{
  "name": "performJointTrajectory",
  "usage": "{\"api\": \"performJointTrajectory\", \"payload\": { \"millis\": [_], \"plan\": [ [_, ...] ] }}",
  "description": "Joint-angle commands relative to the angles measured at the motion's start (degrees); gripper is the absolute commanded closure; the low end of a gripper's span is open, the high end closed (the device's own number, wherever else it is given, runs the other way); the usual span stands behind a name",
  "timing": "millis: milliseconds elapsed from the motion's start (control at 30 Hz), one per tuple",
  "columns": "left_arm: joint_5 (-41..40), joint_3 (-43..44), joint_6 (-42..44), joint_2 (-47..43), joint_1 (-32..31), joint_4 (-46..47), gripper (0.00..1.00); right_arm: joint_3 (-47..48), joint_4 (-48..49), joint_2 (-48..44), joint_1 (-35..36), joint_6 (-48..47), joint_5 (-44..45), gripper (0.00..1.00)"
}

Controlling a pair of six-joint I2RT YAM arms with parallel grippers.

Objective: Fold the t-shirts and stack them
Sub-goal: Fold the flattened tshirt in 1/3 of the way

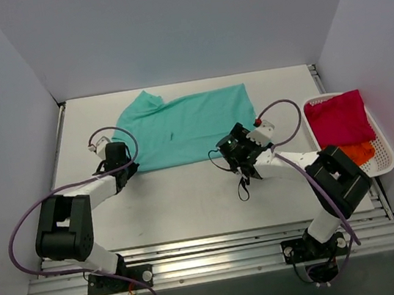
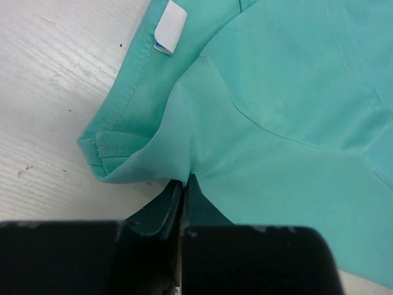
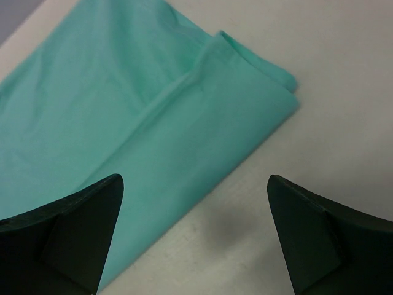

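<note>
Left hand (image 2: 183, 187) clamped near-left corner of teal t-shirt (image 1: 186, 127); right hand (image 3: 193, 179), spread apart, hovered beside its near-right corner; long axis ran left-right.

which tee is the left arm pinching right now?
The teal-turquoise cloth t-shirt, spread on the table: the left end effector is shut on its edge. The magenta-red t-shirt and orange t-shirt lie in the white slotted plastic basket.

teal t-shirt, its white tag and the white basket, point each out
teal t-shirt (image 1: 186, 127): top external view, middle of the spread cloth
white tag (image 2: 170, 29): left wrist view, centre of the tag by the hem
white basket (image 1: 385, 158): top external view, near right rim
</note>
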Motion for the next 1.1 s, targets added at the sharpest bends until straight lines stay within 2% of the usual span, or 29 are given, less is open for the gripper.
{"api": "performJointTrajectory", "payload": {
  "millis": [0,167,400,600,700,733,967,1000,1067],
  "plan": [
    [-1.1,-1.0,0.9,-3.5,0.6,-0.8,0.98,-3.1,-15.2,-2.5,1.9,12.0,1.9,0.0],
    [-1.3,-1.7,0.8,-4.6,0.6,-1.8,0.98,-9.5,-14.4,-5.7,3.0,13.5,-0.9,0.03],
    [-1.1,-1.9,0.9,-5.0,0.7,-1.6,0.98,-15.1,-7.0,-9.3,-0.7,10.1,-1.5,0.08],
    [-0.6,-2.3,1.0,-5.3,1.0,-1.0,0.98,-15.2,2.8,-3.7,-7.2,5.7,-7.8,0.12],
    [-0.4,-2.2,1.0,-5.0,1.1,-0.6,0.98,-14.7,8.7,1.2,-9.4,3.8,-12.5,0.19],
    [-0.4,-2.2,1.1,-4.9,1.2,-0.6,0.98,-14.3,10.8,3.5,-9.7,3.1,-14.3,0.27],
    [0.6,-3.0,1.0,-5.2,1.8,0.8,0.98,-11.7,16.7,11.2,-11.0,1.2,-19.4,0.49],
    [0.7,-3.1,1.0,-5.2,1.9,0.8,0.98,-11.7,17.6,12.2,-11.1,0.9,-19.7,0.58],
    [0.9,-3.2,1.0,-5.2,2.1,1.2,0.98,-11.7,18.2,12.8,-11.4,0.5,-20.4,0.69]
  ]
}}
